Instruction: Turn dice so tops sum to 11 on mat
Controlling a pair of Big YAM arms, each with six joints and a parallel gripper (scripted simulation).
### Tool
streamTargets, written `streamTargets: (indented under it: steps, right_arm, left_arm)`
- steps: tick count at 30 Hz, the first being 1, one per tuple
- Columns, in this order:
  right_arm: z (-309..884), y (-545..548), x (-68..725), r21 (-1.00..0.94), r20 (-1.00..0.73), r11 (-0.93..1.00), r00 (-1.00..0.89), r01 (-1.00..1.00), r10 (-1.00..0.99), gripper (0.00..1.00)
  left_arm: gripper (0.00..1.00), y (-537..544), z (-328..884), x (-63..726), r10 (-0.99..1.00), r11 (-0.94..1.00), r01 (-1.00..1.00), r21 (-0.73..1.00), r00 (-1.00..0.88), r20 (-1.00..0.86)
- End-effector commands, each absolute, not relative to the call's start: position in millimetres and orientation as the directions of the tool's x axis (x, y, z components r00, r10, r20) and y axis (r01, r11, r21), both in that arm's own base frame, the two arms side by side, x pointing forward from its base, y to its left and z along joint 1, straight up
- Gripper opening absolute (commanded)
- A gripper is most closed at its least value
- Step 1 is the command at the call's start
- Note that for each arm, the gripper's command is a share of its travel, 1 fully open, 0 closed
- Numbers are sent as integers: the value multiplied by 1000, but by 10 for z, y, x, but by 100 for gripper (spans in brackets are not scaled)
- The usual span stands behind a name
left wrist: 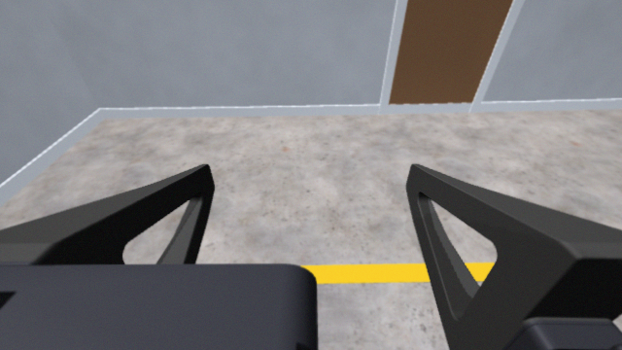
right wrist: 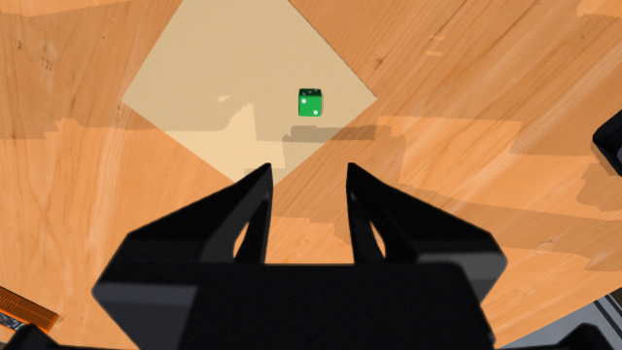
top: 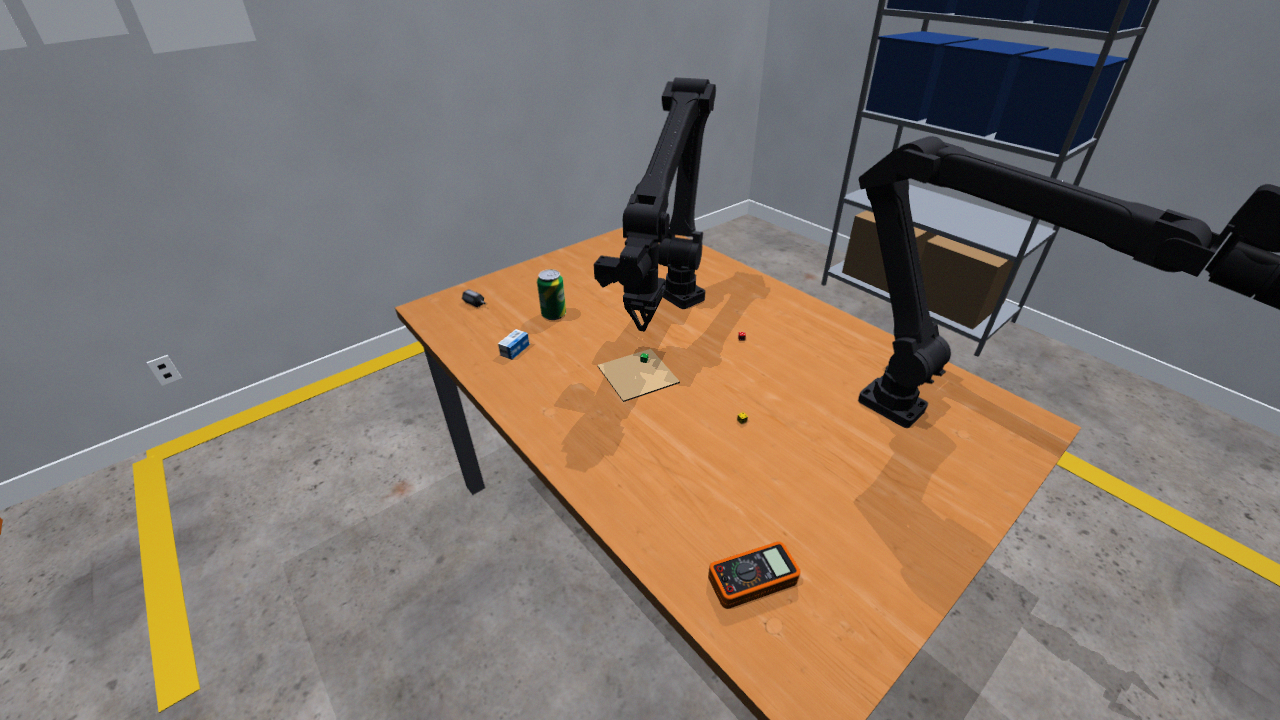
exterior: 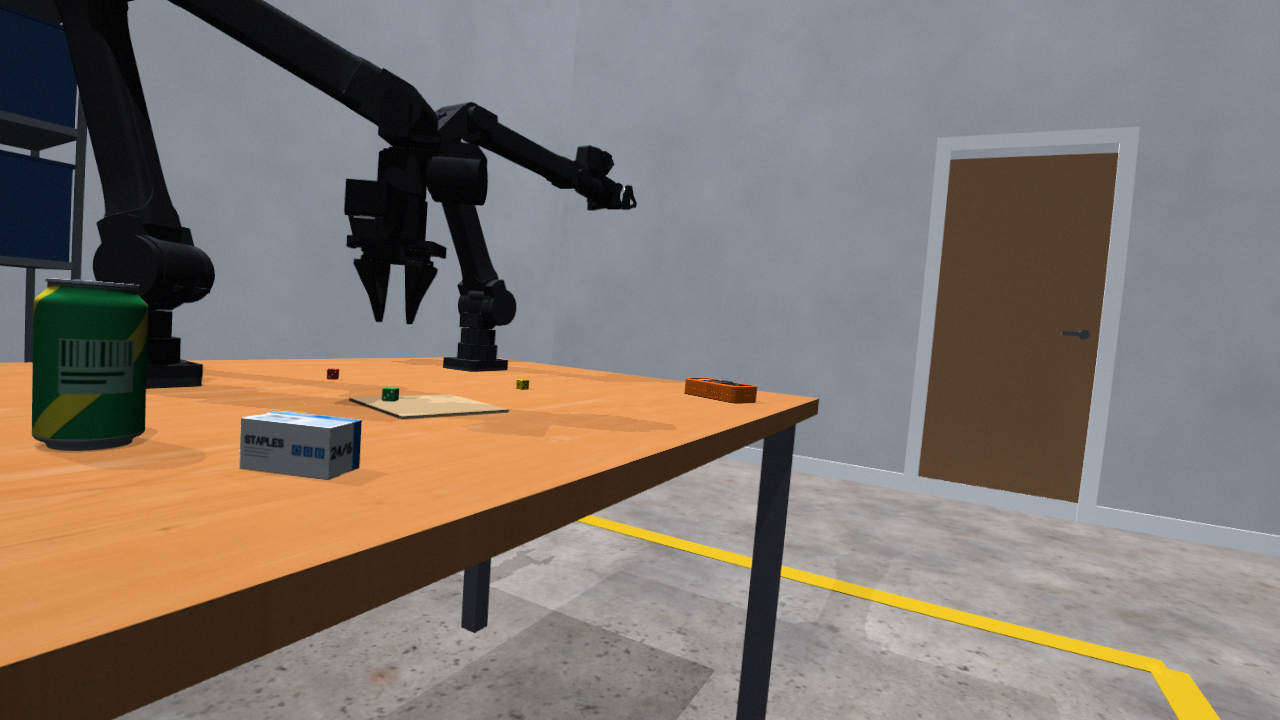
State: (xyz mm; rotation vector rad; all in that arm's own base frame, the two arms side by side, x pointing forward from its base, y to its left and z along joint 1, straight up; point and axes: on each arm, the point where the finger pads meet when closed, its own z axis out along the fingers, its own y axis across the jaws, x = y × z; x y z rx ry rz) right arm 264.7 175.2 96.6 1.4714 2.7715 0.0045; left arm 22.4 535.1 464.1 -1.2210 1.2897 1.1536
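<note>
A tan mat (top: 638,373) lies near the middle of the table. A green die (top: 643,356) sits flat on it near its far corner; in the right wrist view (right wrist: 310,102) its top shows two pips. A red die (top: 742,335) and a yellow die (top: 742,417) lie on the bare wood, off the mat. My right gripper (top: 642,320) hangs above the green die, open and empty, as the right wrist view (right wrist: 308,170) shows. My left gripper (exterior: 626,197) (left wrist: 310,175) is open and empty, held high beyond the table edge over the floor.
A green soda can (top: 550,294), a staples box (top: 512,342) and a small black object (top: 473,298) stand at the table's far left. An orange multimeter (top: 753,573) lies near the front edge. A shelf (top: 984,134) stands behind the left arm.
</note>
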Motion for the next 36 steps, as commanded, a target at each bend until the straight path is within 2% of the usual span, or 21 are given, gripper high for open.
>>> streamTargets:
  steps: [1, 24, 28, 36]
  right_arm:
    - [988, 1819, 2660, 1, 2, 576, -576, 817, 817, 100]
    - [1129, 2025, 2823, 43, 1, 609, -610, 792, 793, 100]
    - [1138, 2708, 2894, 41, -3, 762, -762, 647, 647, 100]
    - [1009, 3972, 2681, 33, -7, 943, -943, 332, 333, 100]
  left_arm:
    - [100, 5446, 5005, 167, 0, 30, -1000, 0, 0, -1000]
    - [100, 5446, 5005, 167, 0, 30, -1000, 0, 0, -1000]
    - [100, 5446, 5005, 167, 0, 30, -1000, 0, 0, -1000]
    - [100, 5446, 5005, 167, 0, 30, -1000, 0, 0, -1000]
